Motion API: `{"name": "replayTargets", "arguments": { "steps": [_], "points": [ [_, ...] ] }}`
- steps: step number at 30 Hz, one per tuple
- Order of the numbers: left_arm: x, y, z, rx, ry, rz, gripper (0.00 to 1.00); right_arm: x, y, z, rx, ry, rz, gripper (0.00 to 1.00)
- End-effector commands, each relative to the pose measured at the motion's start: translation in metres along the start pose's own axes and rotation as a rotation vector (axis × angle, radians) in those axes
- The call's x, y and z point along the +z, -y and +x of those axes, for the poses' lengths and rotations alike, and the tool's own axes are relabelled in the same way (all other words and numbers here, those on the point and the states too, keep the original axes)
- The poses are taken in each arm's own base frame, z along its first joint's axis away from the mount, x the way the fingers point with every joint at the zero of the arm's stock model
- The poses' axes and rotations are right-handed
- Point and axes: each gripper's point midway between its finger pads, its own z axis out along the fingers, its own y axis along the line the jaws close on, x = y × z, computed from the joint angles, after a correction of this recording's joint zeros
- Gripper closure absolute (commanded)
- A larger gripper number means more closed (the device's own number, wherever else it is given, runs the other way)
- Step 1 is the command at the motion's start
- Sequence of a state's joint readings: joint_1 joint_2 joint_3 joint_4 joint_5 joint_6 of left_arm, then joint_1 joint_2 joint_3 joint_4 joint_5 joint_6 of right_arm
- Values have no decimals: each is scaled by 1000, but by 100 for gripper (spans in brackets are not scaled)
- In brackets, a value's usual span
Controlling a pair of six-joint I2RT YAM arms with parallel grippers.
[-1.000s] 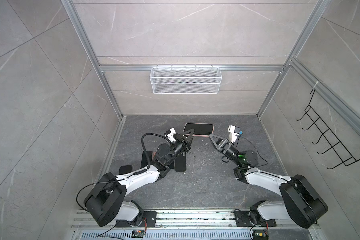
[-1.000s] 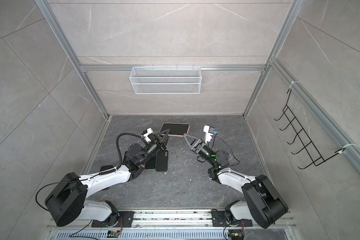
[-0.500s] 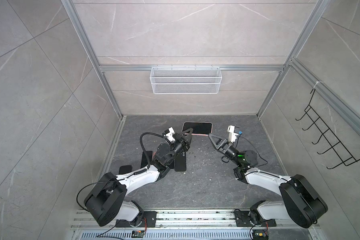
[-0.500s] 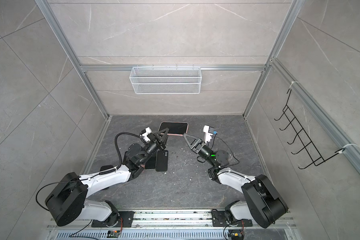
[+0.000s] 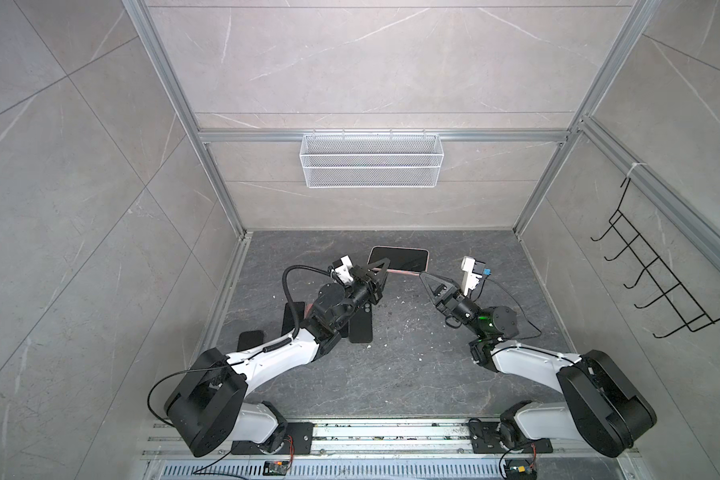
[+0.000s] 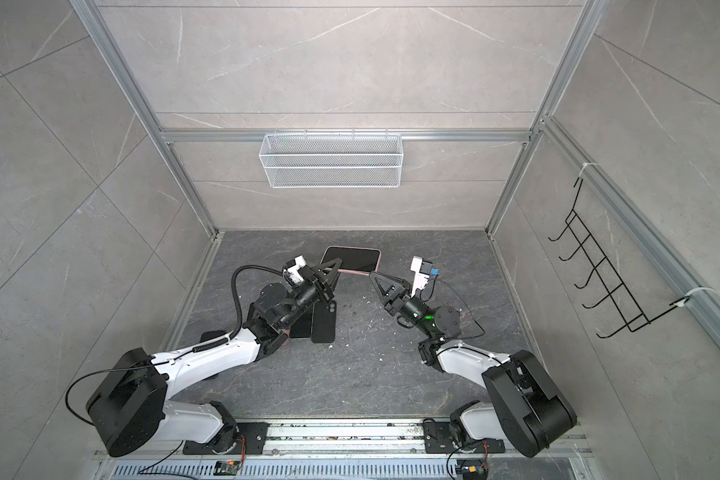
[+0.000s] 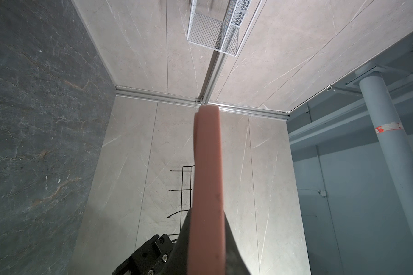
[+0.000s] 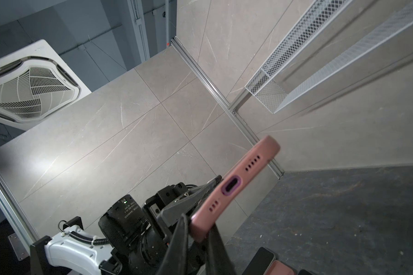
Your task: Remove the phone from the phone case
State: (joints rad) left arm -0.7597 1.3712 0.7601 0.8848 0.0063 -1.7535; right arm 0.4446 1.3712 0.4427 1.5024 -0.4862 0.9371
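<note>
Pinches the left end of the pink case (image 8: 239, 176) with the left tool (image 5: 382, 266), pressed tight onto it. Clamps the right near corner of the same case with the right tool (image 5: 422, 275), likewise closed on it.

Counts two tools, one phone (image 5: 400, 257) in one case, and at least three dark phones (image 5: 360, 326) flat on the worktop (image 5: 391, 365) under the left arm, partly hidden.

Holds the cased phone screen up, clear of the worktop near the back wall, between both tools.
</note>
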Motion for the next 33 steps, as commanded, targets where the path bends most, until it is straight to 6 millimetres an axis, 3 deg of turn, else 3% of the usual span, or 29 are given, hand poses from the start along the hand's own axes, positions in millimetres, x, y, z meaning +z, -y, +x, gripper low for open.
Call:
{"name": "replayTargets", "arguments": {
  "steps": [1,8,10,12,16,19,25,33],
  "points": [
    [-14,120,36,-25,-119,322,100,-9,26,25,-149,-71,73,100],
    [-21,134,42,3,-139,350,100,-22,48,23,-258,-59,174,100],
    [-20,131,43,25,-138,321,100,-24,49,17,-241,-41,175,100],
    [-21,125,37,15,-123,320,100,-23,39,14,-220,-39,135,98],
    [-21,114,24,22,-110,295,100,-36,15,8,-138,-12,106,66],
    [-20,100,19,23,-96,270,100,-33,-1,2,-34,-44,100,51],
    [-14,89,14,8,-89,266,100,-20,-40,-22,49,-45,7,44],
    [-10,82,15,17,-91,256,100,-4,-43,-27,97,-62,-41,44]
  ]
}}
